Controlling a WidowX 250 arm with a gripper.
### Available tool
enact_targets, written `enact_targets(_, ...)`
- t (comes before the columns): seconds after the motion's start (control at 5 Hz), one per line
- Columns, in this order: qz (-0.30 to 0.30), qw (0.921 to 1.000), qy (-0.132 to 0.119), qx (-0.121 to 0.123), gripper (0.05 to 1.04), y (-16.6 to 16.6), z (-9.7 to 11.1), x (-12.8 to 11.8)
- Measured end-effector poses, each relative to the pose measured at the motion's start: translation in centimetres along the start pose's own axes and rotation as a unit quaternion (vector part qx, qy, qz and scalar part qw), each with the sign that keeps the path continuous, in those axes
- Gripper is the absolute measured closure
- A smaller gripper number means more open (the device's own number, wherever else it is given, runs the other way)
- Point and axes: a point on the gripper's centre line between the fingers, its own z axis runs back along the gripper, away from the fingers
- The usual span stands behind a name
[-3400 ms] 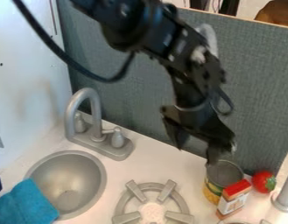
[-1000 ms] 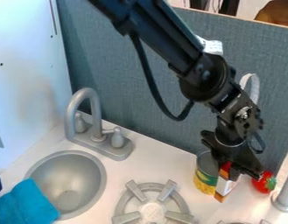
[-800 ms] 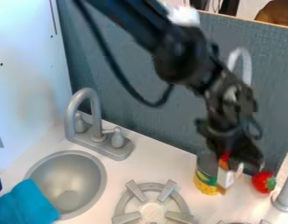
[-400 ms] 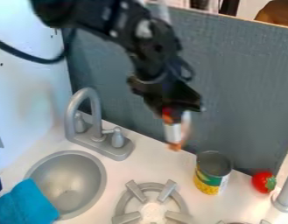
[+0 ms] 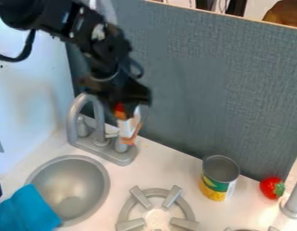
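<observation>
While the fingers [image 5: 137, 96] clamp its upper end, the small box [image 5: 127, 126] hangs below them.

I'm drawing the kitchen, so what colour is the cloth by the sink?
The cloth is bright blue, as the camera view shows best.

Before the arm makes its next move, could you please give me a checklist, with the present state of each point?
1. Small box held by the gripper: ok, it hangs from it.
2. Box lifted off the counter: ok, it appears raised.
3. Free gap between box and faucet: cannot tell, they overlap in this view.
4. Can standing upright: ok.
5. Red toy with green top apart from the can: ok, it sits to one side.
6. Blue cloth away from the sink: not ok, it lies over the rim.
</observation>
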Motion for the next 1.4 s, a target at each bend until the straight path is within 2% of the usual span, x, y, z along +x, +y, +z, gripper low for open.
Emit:
enact_targets(0.4,0.006,0.9995,0.021,0.023,0.714,2.5,-4.6,-1.4)
enact_targets(0.6,-0.014,0.9993,0.029,0.021,0.714,3.6,-4.7,-1.5)
enact_targets(0.8,-0.041,0.9987,0.015,0.027,0.714,4.1,-2.7,-1.6)
enact_targets(1.0,-0.045,0.9987,-0.016,0.018,0.714,3.9,0.2,-0.9)
enact_targets(1.2,-0.048,0.9986,-0.017,-0.014,0.714,2.9,1.0,-1.7)
enact_targets(1.4,-0.05,0.9984,-0.009,-0.025,0.714,2.0,0.7,-2.9)
